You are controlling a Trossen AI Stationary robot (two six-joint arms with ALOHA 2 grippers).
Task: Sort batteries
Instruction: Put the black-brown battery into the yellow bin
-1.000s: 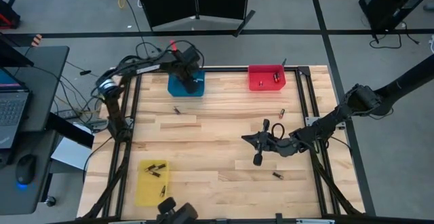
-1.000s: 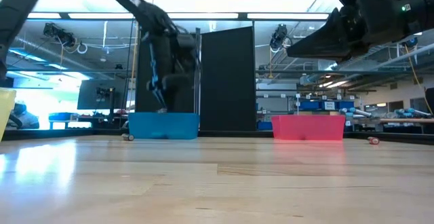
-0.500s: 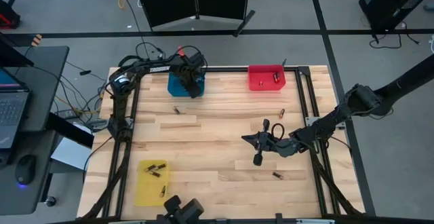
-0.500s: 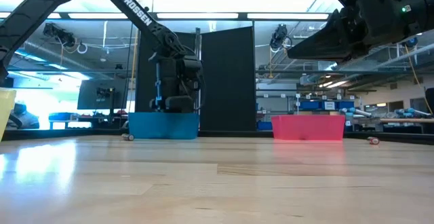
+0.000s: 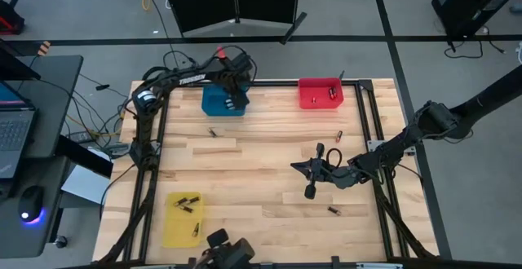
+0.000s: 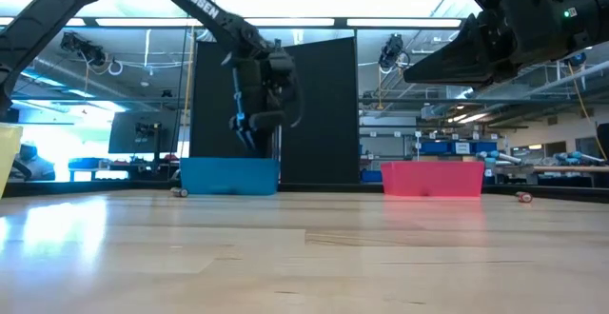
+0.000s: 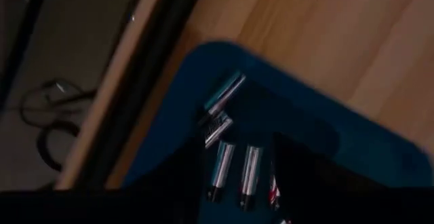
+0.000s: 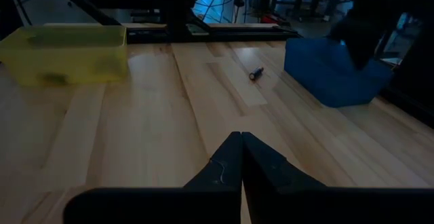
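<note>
My left gripper (image 5: 232, 98) (image 6: 245, 129) hangs open just above the blue bin (image 5: 218, 104) at the table's far edge, holding nothing. Several silver-grey batteries (image 7: 234, 170) lie on the bin's floor below it. My right gripper (image 5: 294, 166) (image 8: 241, 141) is shut and empty, hovering over the table's middle right. Loose batteries lie on the wood: a dark one (image 5: 213, 131) (image 8: 255, 73) near the blue bin, a red one (image 5: 338, 134), and one (image 5: 333, 210) toward the near right.
A red bin (image 5: 320, 82) at the far right and a yellow bin (image 5: 170, 220) at the near left each hold a few batteries. Black frame rails (image 5: 160, 138) run along the table's left, right and far edges. Bare wood lies between the bins.
My left gripper dipped to the blue bin's rim and is still low there. My right arm has kept still.
</note>
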